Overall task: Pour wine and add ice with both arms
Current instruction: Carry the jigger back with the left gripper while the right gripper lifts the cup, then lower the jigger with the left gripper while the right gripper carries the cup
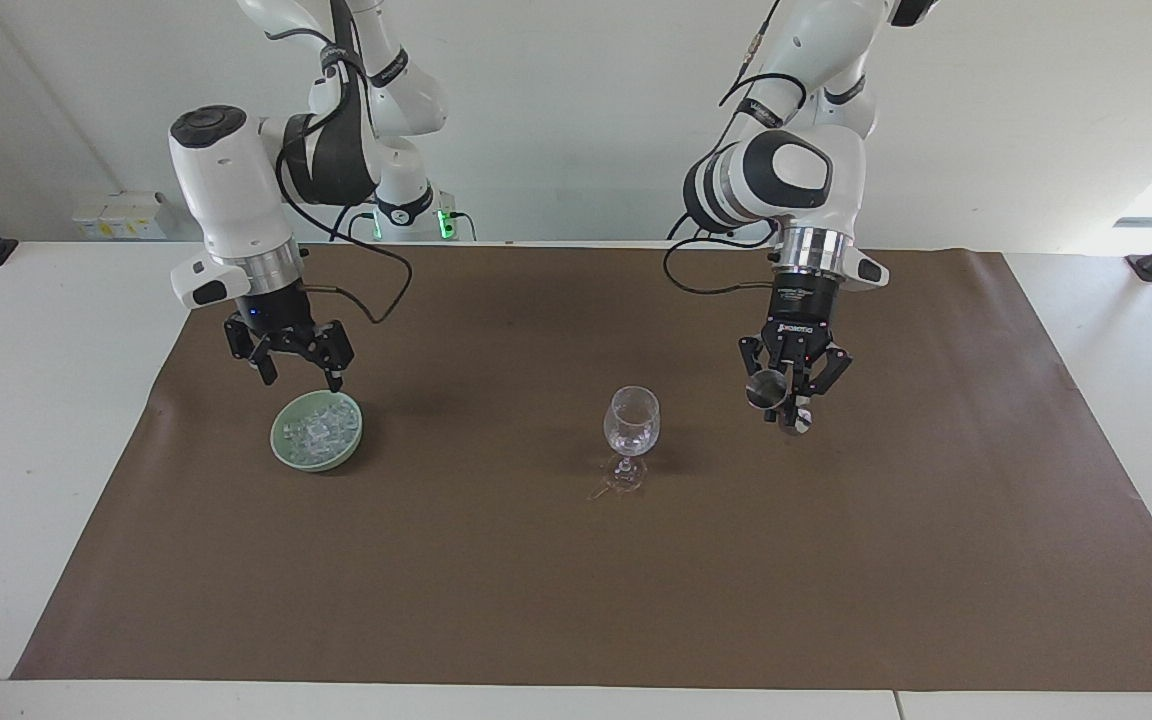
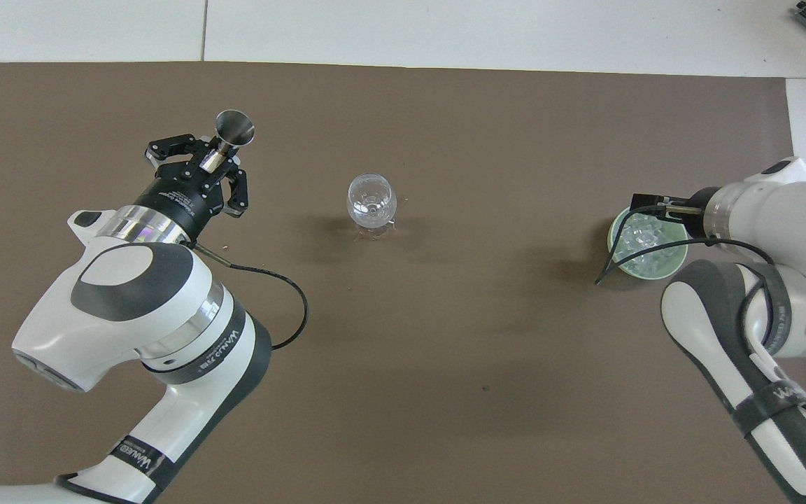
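Observation:
A clear wine glass [image 1: 631,420] stands upright mid-mat; it also shows in the overhead view [image 2: 371,196]. Any wine in it is barely visible. My left gripper [image 1: 786,398] is shut on a tilted metal jigger [image 1: 764,390], raised over the mat beside the glass, toward the left arm's end; the overhead view shows the gripper [image 2: 213,157] and the jigger [image 2: 234,129]. A green bowl [image 1: 311,462] holds several ice chunks [image 1: 321,425]. My right gripper [image 1: 300,376] is open above the bowl's edge farther from the robots. The overhead view shows the right gripper [image 2: 648,205] over the bowl [image 2: 613,248] and the ice [image 2: 637,236].
A brown mat [image 1: 576,580] covers most of the white table [image 1: 36,400]. The right arm's elbow [image 2: 718,315] hangs over the mat beside the bowl. A black cable [image 2: 284,294] loops from the left wrist.

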`<state>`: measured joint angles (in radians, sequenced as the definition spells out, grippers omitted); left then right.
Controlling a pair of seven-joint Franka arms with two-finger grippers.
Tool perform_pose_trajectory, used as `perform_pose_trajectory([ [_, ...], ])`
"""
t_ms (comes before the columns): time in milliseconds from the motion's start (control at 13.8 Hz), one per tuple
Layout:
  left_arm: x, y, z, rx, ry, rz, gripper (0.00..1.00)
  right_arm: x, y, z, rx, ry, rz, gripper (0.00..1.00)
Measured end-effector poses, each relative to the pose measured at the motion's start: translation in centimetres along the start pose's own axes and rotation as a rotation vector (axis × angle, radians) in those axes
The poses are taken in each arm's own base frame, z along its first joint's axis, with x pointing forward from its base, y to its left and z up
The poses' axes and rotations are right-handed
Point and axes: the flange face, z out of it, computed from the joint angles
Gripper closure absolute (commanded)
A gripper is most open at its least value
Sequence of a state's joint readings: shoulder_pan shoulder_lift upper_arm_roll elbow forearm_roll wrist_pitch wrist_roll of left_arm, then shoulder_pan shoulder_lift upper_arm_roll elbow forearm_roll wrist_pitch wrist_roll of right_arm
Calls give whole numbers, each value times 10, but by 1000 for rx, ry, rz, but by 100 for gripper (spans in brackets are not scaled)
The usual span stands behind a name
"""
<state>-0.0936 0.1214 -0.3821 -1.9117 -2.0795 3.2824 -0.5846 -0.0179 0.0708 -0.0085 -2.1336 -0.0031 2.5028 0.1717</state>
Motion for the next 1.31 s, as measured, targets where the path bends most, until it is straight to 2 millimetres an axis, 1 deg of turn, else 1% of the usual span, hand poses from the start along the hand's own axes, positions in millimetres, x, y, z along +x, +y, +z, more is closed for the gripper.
perform_pose_trajectory([
  [145, 10, 10, -4, 11, -32, -6, 100, -4, 1, 15, 4, 21, 0, 0],
  [290, 24, 18, -10, 25, -55, -11, 100, -4, 1, 33, 7, 39, 0, 0],
  [508, 46, 15, -15, 60, -66, -15, 100, -13, 4, 51, 0, 8, 3, 0],
  [581, 51, 12, -16, 68, -62, -15, 100, -18, 6, 55, -3, -3, 5, 3],
  [726, 59, 5, -16, 94, -69, -14, 100, -28, 9, 64, -7, -26, 4, 5],
  [798, 62, 2, -15, 109, -80, -14, 100, -32, 9, 67, -8, -34, -3, 8],
  [871, 68, 1, -16, 123, -89, -11, 100, -35, 10, 69, -9, -39, -11, 8],
  [944, 74, 3, -17, 133, -95, -5, 100, -37, 11, 70, -10, -42, -18, 10],
  [1016, 80, 5, -17, 145, -103, 1, 100, -38, 13, 70, -10, -44, -19, 16],
  [1306, 115, 14, -15, 215, -136, 23, 100, -37, 33, 69, -20, -44, -16, 16],
])
